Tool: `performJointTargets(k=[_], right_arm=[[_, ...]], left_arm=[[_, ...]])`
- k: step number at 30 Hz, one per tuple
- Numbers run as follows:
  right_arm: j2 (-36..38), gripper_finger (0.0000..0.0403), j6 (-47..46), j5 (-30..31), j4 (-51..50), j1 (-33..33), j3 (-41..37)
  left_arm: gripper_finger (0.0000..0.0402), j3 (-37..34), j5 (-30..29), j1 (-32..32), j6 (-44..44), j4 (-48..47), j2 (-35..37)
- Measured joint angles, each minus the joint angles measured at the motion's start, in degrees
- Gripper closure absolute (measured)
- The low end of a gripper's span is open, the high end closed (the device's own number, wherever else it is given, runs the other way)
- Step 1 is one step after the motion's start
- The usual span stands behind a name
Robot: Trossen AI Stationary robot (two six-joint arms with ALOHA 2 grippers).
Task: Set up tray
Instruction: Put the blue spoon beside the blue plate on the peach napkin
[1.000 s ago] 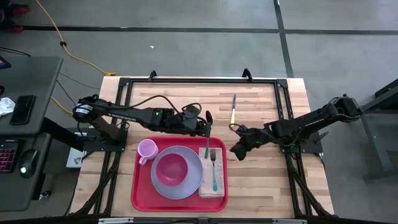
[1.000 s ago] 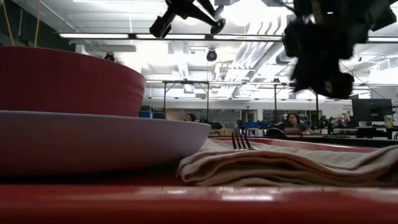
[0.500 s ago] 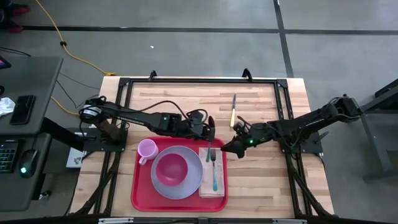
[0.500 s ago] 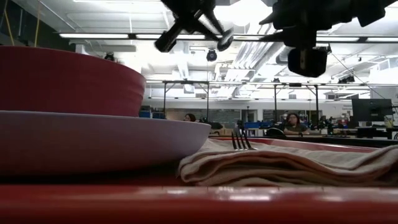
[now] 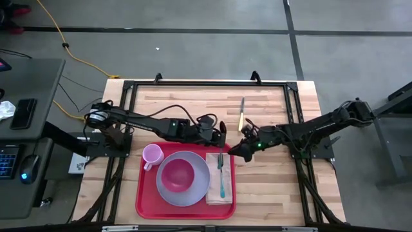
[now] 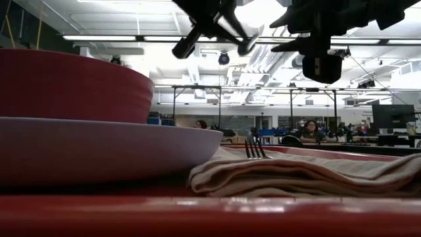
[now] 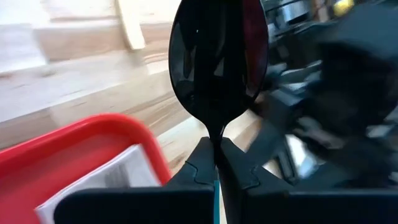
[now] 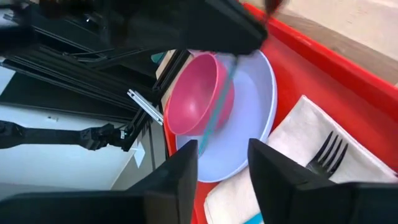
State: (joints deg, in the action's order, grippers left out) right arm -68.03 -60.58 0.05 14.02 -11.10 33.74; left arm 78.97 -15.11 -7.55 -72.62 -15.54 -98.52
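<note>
The red tray [image 5: 145,193] carries a lavender plate [image 5: 196,193] with a pink bowl [image 5: 175,175], a pink cup [image 5: 152,154] and a beige napkin [image 5: 215,194] with a teal-handled fork [image 5: 223,182] on it. My left gripper [image 5: 221,134] hangs over the tray's far right corner, shut on a spoon [image 7: 217,62] with a dark shiny bowl and a teal handle. My right gripper [image 5: 233,151] stands open just right of that corner, with nothing between its fingers [image 8: 280,180]. My left gripper pinches the spoon's thin neck [image 7: 216,134], just behind the bowl, between its two fingers. The spoon lies across the fingers: its bowl sticks out on one side of them and its teal handle [image 8: 214,106] on the other. The fingers slant down toward the table's right. The spoon hangs clear of tray and table.
A knife [image 5: 241,113] with a pale handle lies on the bare wood beyond the tray, near the far middle. The two grippers stand close together over the tray's far right corner. A black frame [image 5: 193,84] rims the table.
My left gripper has carried the spoon a little toward the table's right edge and lower, over the tray's far right corner. My right gripper has tipped up to point less steeply down, risen, and come closer to the left gripper.
</note>
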Motion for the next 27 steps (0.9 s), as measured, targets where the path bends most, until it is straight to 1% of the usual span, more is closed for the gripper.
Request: performJointTargets(k=[2,5,10,13,18,22,27], right_arm=[[0.0,0.0268,0.0,0.0,0.0,0.4,0.0],[0.0,0.0246,1.2,0.0,-0.2,1.1,0.0],[-0.2,0.0216,5.6,0.6,0.3,2.0,0.0],[-0.2,0.0204,8.2,0.7,3.0,2.6,0.0],[-0.2,0.0197,10.2,0.4,3.8,3.5,0.0],[-0.2,0.0198,11.7,0.3,3.8,3.7,0.0],[-0.2,0.0195,11.8,0.5,3.8,3.6,0.0]], left_arm=[[0.0367,-0.2,0.6,0.0,-0.1,-0.6,-0.4],[0.0367,-0.1,0.8,0.0,-0.1,1.0,-0.2],[0.0367,-0.1,0.7,0.0,0.4,2.6,-0.2],[0.0367,-0.1,1.3,0.0,0.4,2.3,-0.2],[0.0367,-0.1,1.5,0.0,0.4,3.1,-0.2],[0.0367,-0.1,3.3,0.0,1.1,6.3,-0.2],[0.0367,-0.1,3.8,0.0,1.3,6.5,-0.2]])
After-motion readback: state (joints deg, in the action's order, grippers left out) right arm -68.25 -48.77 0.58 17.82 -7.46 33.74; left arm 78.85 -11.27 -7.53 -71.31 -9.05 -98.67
